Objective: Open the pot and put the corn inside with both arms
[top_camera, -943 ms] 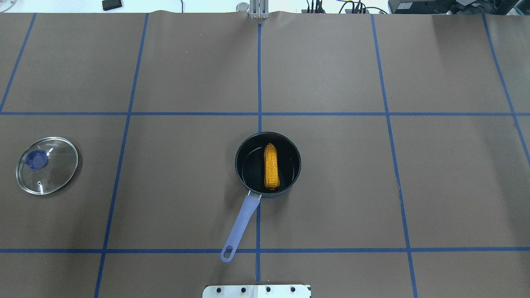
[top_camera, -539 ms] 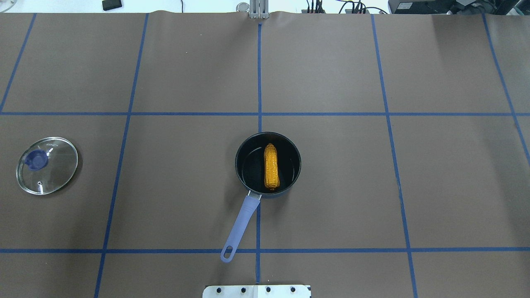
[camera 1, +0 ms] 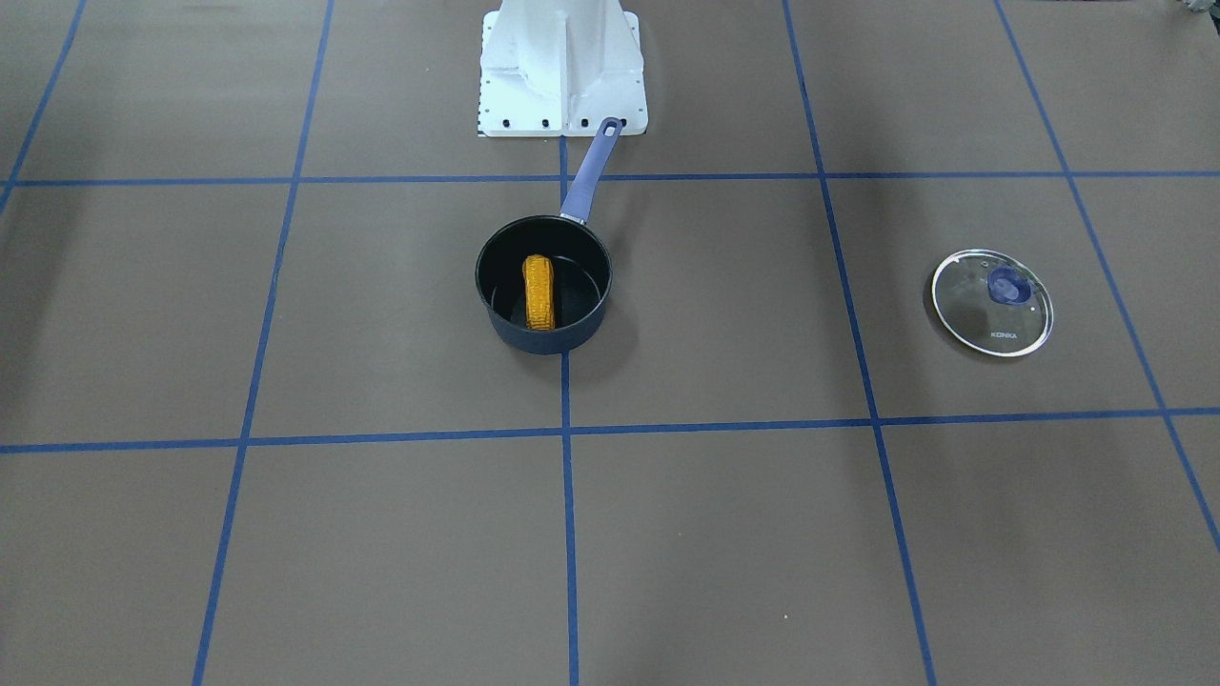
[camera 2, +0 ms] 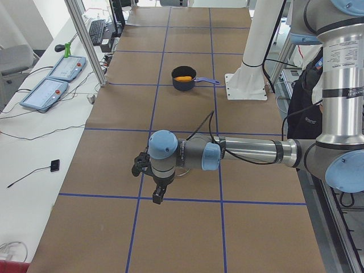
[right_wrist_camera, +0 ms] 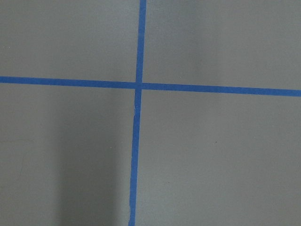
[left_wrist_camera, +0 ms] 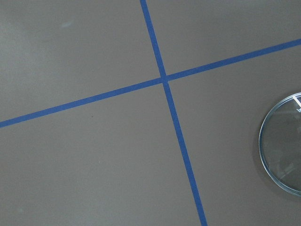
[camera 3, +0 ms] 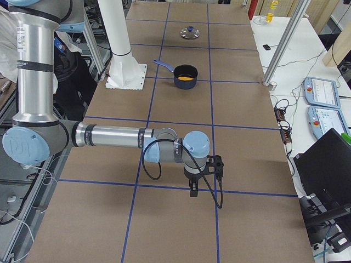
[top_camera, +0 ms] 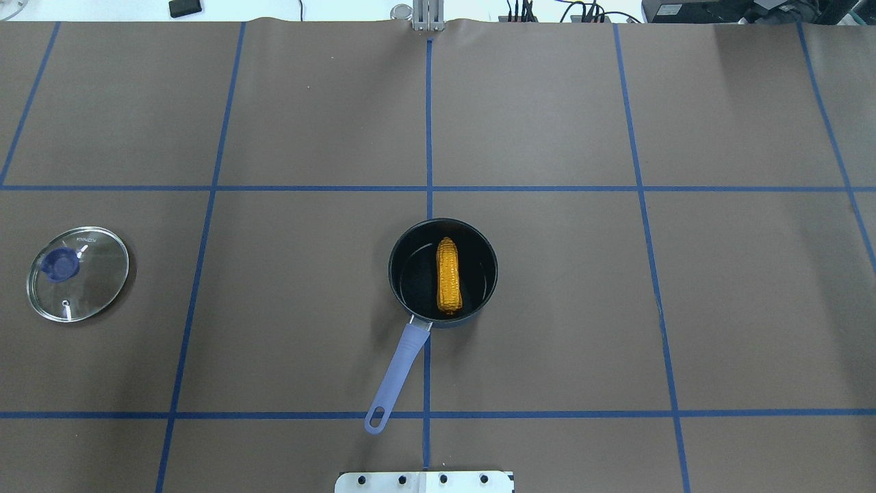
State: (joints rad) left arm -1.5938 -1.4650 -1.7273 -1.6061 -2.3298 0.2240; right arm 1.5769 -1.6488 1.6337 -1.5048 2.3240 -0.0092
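At table (top_camera: 547, 123) centre, open pot (top_camera: 392, 270) with corn (top_camera: 449, 275) lying lengthwise inside; lid (top_camera: 89, 281) flat, well off to robot's left. Both far from corn: left gripper (camera 2: 157, 198) high near lid, right gripper (camera 3: 193, 192) at opposite end. Finger spread of either: cannot tell. Unchanged against earlier overhead frames.

We log two arms, the left arm (camera 2: 250, 151) and the right arm (camera 3: 109, 136): silver-grey tubes, light-blue joint caps (camera 2: 163, 144), small dark lettering down the upright segments. A black cable (camera 2: 206, 122) loops at each wrist. Left gripper (camera 2: 158, 198) and right gripper (camera 3: 193, 190) are black. White base block (camera 1: 562, 67), with dark screw holes along its plate edge.
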